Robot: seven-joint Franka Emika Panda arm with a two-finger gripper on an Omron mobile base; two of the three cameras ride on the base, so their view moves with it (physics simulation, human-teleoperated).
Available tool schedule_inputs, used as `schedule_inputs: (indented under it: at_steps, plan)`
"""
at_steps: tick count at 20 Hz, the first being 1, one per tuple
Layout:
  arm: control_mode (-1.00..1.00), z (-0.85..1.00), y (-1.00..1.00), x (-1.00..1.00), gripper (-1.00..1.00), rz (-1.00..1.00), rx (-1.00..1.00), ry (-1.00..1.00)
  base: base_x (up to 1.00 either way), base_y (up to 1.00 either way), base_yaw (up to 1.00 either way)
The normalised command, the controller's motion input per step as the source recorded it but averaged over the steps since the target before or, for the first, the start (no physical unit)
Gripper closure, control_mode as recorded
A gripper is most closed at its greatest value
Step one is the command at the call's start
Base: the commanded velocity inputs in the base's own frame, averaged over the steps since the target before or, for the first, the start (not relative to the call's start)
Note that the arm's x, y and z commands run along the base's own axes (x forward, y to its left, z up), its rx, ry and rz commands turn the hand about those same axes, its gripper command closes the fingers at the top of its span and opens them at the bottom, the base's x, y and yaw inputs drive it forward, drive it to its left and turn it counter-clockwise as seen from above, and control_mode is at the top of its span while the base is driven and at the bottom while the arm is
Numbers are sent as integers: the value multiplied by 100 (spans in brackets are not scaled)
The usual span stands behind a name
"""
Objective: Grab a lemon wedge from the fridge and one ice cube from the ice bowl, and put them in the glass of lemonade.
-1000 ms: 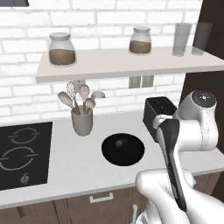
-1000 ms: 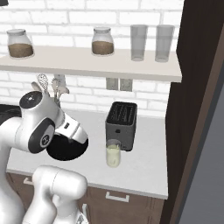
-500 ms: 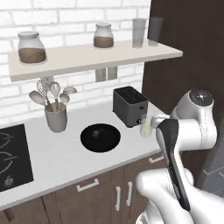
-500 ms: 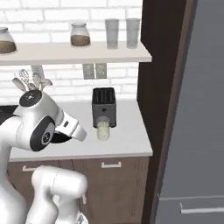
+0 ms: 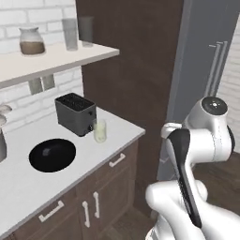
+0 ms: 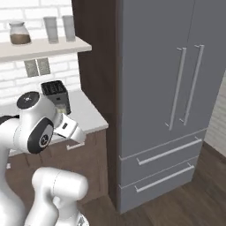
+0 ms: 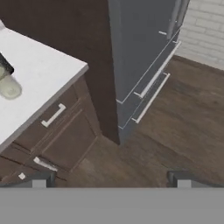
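Kitchen counter (image 5: 28, 187) runs along the left of the left base view, bearing the ice bowl (image 5: 52, 154), a black toaster (image 5: 75, 113) and the glass of lemonade (image 5: 100, 131) just beside it. At right stands the fridge (image 6: 159, 79), doors shut, so the lemon wedge is hidden. That wedge is probably light, soft and slippery; pinch its flat sides gently. The gripper (image 7: 111, 178) hangs with fingers spread wide, holding nothing. The closed door is the obstacle; its handles (image 6: 185, 86) are the place to pull.
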Motion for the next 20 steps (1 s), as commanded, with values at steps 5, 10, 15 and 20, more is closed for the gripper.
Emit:
schedule_inputs:
  at_steps: [5, 10, 15, 20]
  plan:
    - [100, 0, 0, 0, -100, 0, 0, 0, 19, -100, 6]
    - [100, 0, 0, 0, -100, 0, 0, 0, 45, -100, 22]
    - [100, 0, 0, 0, -100, 0, 0, 0, 82, -100, 41]
    - [100, 0, 0, 0, -100, 0, 0, 0, 17, -100, 58]
